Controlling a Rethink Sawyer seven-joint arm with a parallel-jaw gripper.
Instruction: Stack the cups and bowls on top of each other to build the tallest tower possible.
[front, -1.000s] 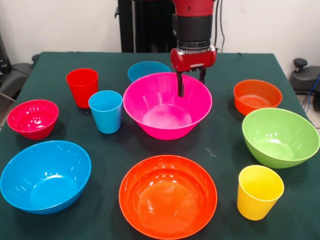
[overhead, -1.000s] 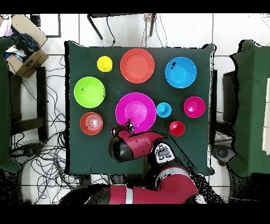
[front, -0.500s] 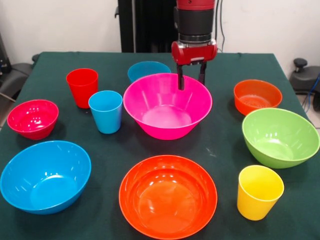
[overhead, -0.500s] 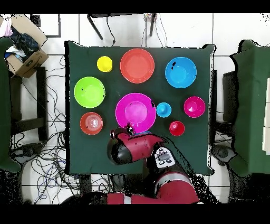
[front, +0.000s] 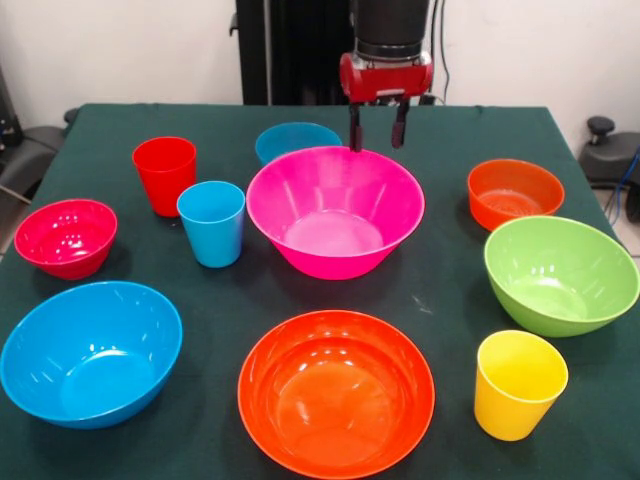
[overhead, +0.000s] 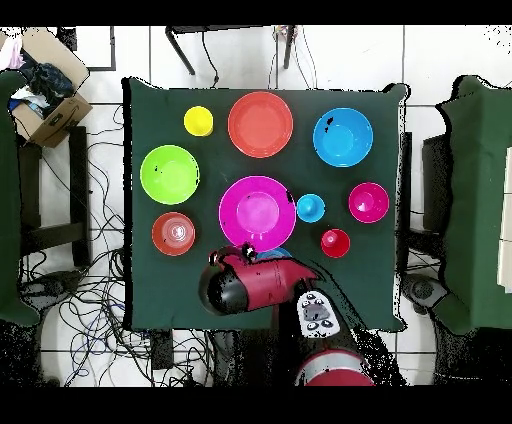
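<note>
The tower (front: 335, 210) is at this moment only its base: the large pink bowl stands alone near the middle of the green table (front: 455, 295), and nothing is inside it. Just behind it, partly hidden by its rim, is the small blue bowl (front: 292, 139). Beside the pink bowl stands the light blue cup (front: 212, 222), and near that the red cup (front: 165, 174), with the small red bowl (front: 65, 236) further out. On the other side are the small orange bowl (front: 514, 192) and the large green bowl (front: 560, 272), and the yellow cup (front: 519, 384) stands just in front of the green one. The large orange bowl (front: 336, 392) and the large blue bowl (front: 90, 351) lie at the near edge of the front view.

The gripper (front: 377, 128) hangs above the far rim of the pink bowl; its two fingers are apart and hold nothing.

I judge that the stacking has not really begun, since every piece sits separately on the cloth. The step in hand seems to be the choice of the first piece to add. The next move calls for going to one large bowl, probably the blue, orange or green one, closing on its rim, lifting it and lowering it centred into the pink bowl. The cups should better come last.
</note>
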